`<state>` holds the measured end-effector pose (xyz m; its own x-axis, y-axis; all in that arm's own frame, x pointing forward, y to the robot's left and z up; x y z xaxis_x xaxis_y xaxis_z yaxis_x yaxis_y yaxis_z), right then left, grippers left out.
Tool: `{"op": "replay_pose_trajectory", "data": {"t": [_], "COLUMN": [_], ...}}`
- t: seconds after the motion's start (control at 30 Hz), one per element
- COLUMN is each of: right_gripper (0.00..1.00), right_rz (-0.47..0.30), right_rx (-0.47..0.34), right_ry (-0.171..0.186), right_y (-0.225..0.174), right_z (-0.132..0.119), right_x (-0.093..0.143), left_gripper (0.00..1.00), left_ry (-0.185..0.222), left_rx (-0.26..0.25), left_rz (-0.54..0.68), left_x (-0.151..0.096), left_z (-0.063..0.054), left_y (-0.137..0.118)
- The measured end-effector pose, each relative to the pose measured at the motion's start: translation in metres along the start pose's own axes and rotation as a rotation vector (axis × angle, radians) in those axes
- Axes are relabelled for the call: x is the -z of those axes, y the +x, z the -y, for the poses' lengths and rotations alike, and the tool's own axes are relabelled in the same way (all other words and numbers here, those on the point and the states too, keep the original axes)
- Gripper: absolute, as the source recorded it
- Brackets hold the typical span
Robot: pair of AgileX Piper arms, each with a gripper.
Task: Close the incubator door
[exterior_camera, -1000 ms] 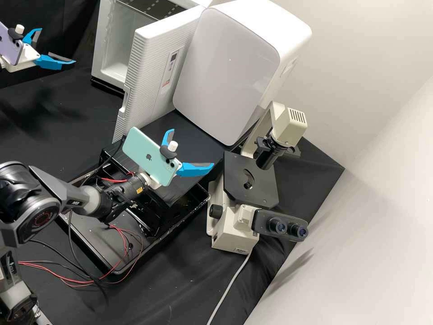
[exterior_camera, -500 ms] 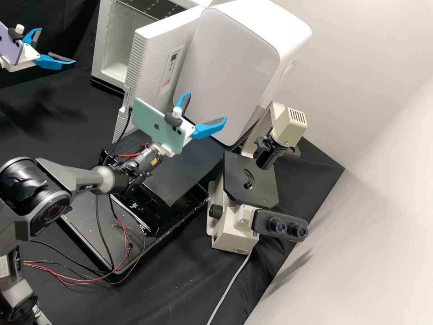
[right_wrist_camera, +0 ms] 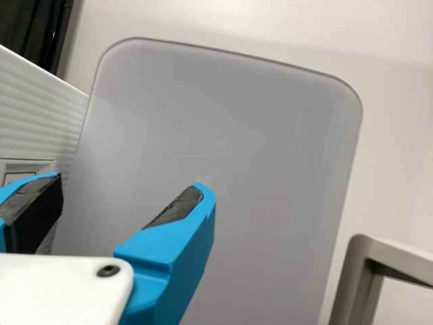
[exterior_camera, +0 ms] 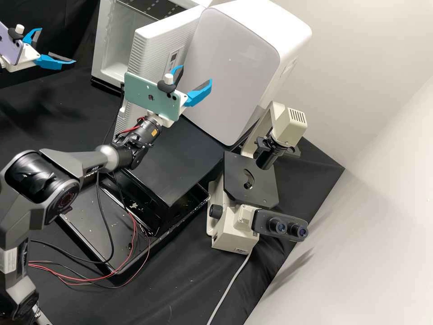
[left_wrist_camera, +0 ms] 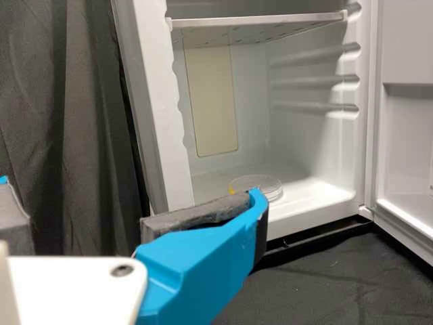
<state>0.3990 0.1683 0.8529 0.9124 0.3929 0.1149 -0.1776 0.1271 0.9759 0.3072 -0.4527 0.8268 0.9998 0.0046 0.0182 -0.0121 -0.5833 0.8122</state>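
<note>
The white incubator (exterior_camera: 100, 54) stands open at the back, its ribbed door (exterior_camera: 151, 52) swung out beside a rounded white box. My left gripper (exterior_camera: 57, 45) is open at the far left, apart from the door. My right gripper (exterior_camera: 196, 74) is open before the white box, its phone mount overlapping the door's lower part; contact cannot be told. In the left wrist view, my left gripper (left_wrist_camera: 130, 188) faces the incubator's inside (left_wrist_camera: 247, 101), with the door (left_wrist_camera: 409, 47) at one side. The right wrist view has my right gripper (right_wrist_camera: 130, 181), empty, near the ribbed door (right_wrist_camera: 34, 108).
The rounded white box (exterior_camera: 230, 67) adjoins the door. A microscope (exterior_camera: 248, 189) stands right of a black platform (exterior_camera: 176, 153) and a black tray (exterior_camera: 81, 239) with loose wires. A clear dish (left_wrist_camera: 260, 185) lies on the incubator floor.
My right gripper has moved from above the black platform up the high view, first rightward, then back left, to beside the door and white box. My left gripper has barely moved.
</note>
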Motion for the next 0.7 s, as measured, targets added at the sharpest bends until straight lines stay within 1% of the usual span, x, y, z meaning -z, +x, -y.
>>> {"op": "replay_pose_trajectory", "data": {"t": [0.07,0.2,0.37,0.57,0.7], "right_gripper": [0.00,0.00,0.00,0.00,0.00], "right_rz": [-0.004,-0.004,-0.033,-0.075,-0.099], "right_rx": [0.002,0.008,0.009,0.044,0.042], "right_ry": [-0.009,-0.009,-0.008,-0.027,-0.047], "right_y": [0.007,0.018,0.032,0.045,0.054], "right_z": [0.000,-0.002,-0.002,0.006,0.004], "right_x": [0.003,0.006,0.017,0.032,0.038], "left_gripper": [1.00,1.00,1.00,1.00,1.00], "left_ry": [0.000,0.000,0.000,0.000,0.000], "left_rx": [0.000,0.000,0.000,0.000,0.000], "left_rz": [0.000,0.000,0.000,0.000,0.000], "left_x": [0.000,0.000,0.000,0.000,0.000], "left_z": [0.000,0.000,0.000,0.000,0.000], "left_y": [0.000,0.000,0.000,0.000,0.000]}}
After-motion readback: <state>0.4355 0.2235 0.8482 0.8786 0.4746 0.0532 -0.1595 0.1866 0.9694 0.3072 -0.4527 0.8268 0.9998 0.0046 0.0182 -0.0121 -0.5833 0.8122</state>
